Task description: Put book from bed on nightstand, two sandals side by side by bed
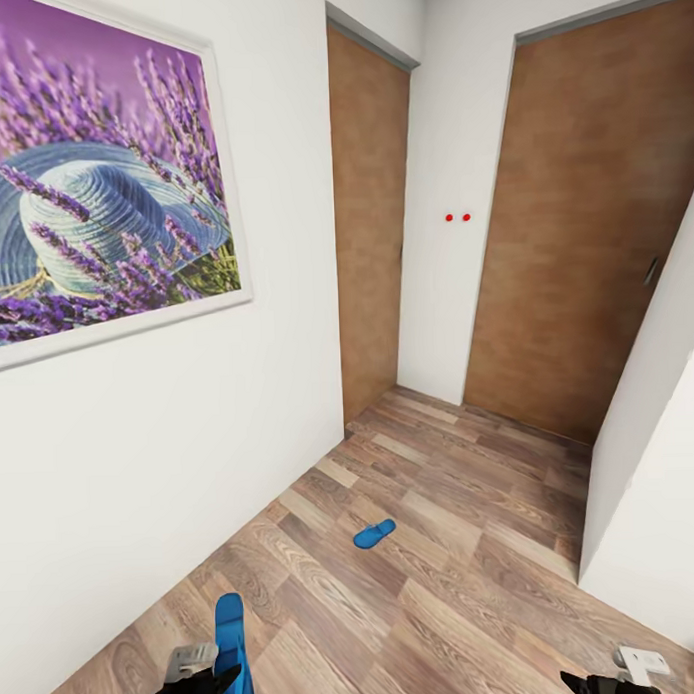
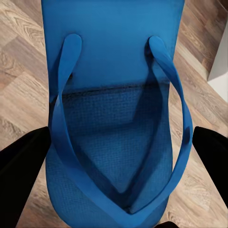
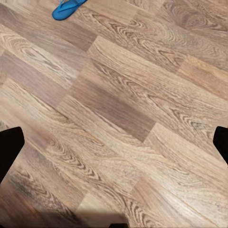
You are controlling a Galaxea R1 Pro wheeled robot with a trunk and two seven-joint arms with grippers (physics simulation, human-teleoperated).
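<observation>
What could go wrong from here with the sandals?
The left tool straddles one sandal, but the fingers don't clearly press it, so it might slip. The other sandal lies apart on the wood floor, ahead of the open right tool, so it could get left behind or run over.

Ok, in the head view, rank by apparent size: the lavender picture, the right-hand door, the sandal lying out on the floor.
1. Right-hand door, though the lavender picture looks nearly as large and hangs nearer the camera, so I would not rank those two firmly.
2. Lavender picture.
3. Sandal on the floor, clearly smallest.
</observation>
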